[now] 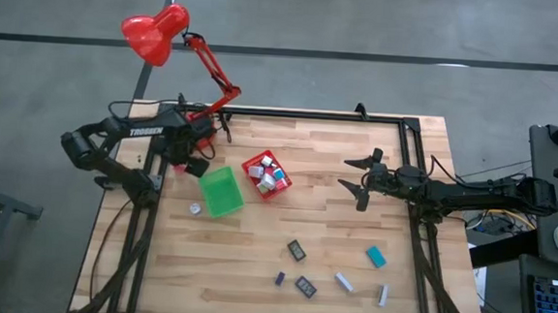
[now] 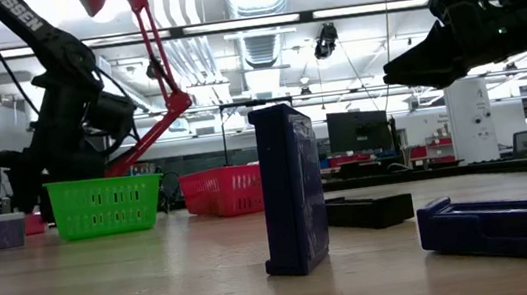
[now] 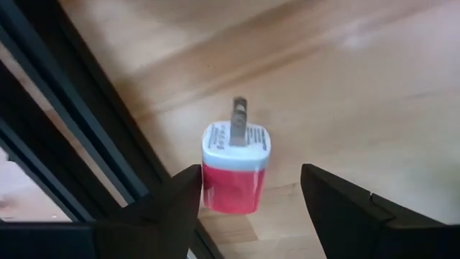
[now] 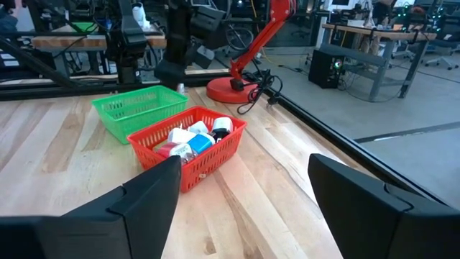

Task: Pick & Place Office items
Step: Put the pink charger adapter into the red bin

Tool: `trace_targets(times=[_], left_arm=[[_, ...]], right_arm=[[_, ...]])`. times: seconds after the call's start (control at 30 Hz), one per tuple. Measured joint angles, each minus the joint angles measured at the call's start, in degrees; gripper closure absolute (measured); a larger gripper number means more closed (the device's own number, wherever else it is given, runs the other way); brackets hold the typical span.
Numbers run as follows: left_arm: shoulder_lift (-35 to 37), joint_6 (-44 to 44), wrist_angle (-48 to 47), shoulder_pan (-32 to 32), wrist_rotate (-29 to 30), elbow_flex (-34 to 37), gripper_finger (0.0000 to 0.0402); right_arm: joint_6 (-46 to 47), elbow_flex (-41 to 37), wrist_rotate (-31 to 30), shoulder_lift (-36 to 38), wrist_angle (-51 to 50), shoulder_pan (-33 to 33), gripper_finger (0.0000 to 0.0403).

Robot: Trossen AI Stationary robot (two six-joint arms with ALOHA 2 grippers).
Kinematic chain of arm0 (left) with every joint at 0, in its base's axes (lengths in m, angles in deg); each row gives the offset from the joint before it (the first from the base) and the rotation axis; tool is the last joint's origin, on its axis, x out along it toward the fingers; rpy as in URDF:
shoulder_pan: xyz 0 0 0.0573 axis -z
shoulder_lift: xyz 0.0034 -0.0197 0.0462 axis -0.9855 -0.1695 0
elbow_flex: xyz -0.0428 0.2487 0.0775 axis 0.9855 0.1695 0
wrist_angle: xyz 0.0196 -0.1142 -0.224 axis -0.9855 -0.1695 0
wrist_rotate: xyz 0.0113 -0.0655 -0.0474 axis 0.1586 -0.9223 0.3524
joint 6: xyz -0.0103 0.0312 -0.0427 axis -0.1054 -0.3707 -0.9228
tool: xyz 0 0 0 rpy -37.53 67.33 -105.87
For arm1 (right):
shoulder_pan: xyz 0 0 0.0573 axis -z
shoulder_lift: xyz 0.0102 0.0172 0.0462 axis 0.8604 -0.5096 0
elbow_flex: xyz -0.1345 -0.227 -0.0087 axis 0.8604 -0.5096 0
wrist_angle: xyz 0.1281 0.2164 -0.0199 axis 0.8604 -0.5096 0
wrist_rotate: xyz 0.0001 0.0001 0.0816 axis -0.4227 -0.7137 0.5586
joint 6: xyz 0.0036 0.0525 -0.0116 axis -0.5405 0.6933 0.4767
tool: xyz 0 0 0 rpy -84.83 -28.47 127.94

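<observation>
Left wrist view: red-white plug (image 3: 236,167) between open left end effector (image 3: 251,208) fingers.

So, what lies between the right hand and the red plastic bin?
Only bare wooden table, in the high view: the open right hand hovers apart from the red plastic bin.

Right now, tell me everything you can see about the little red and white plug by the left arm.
The plug is a small blocky charger, red plastic body with a white cap and two metal prongs sticking out of the cap. It lies on the wooden table close to the black frame rail at the table's edge. The left gripper hangs over it with jaws open on either side, not touching it. From above it is mostly hidden under the arm. Nothing else touches it.
</observation>
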Motion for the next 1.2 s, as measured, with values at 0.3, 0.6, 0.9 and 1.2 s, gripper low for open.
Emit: trace_targets(times=[0.3,0.6,0.9,1.2], left_arm=[[0.00,0.27,1.74,0.00,-1.29,3.09,0.0169],[0.02,1.15,3.10,0.00,-0.85,3.11,0.0212],[0.09,1.15,3.57,0.00,-0.34,3.11,0.0263],[0.09,1.48,3.48,0.00,-1.31,3.11,0.0260]], right_arm=[[-0.01,0.00,-0.01,-0.01,0.00,0.00,0.0091],[0.00,0.00,0.01,0.00,0.00,0.00,0.0102],[0.01,0.00,0.01,-0.01,0.00,0.00,0.0101],[0.01,0.00,0.01,-0.01,0.01,0.00,0.0092]])
